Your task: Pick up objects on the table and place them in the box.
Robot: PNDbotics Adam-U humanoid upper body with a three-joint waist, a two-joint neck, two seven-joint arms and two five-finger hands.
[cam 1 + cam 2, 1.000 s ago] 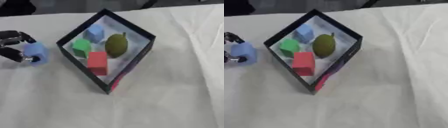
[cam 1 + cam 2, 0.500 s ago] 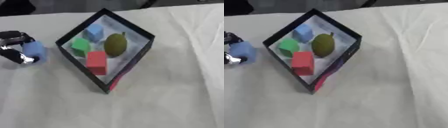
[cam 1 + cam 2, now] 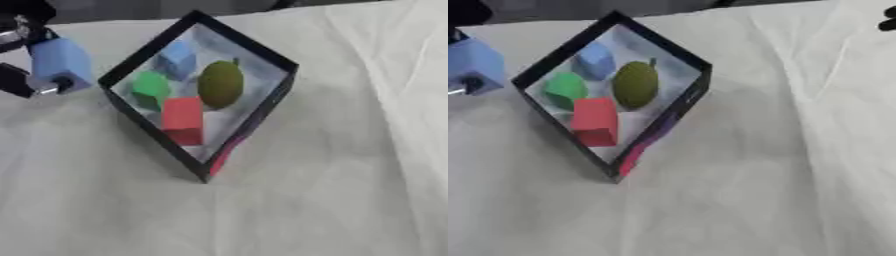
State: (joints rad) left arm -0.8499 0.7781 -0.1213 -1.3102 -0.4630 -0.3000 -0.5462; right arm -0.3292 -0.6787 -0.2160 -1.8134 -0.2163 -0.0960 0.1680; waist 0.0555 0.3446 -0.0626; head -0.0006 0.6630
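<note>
At the left edge my left hand (image 3: 26, 80) is shut on a light blue block (image 3: 61, 62), holding it just left of the box's left corner and above the cloth. The black-walled box (image 3: 149, 130) stands like a diamond in the upper middle. Inside it lie a light blue piece (image 3: 178, 59), a green piece (image 3: 150, 87), a red cube (image 3: 184, 119) and an olive-green round fruit (image 3: 220, 84). My right hand shows only in the right eye view.
A white, wrinkled cloth (image 3: 332, 175) covers the table, with wide open room to the right of and below the box. My right hand's fingertips show at the upper right edge in the right eye view.
The blue block in my left hand has risen and moved a little toward the box. The whole picture has shifted too, so the camera moved.
</note>
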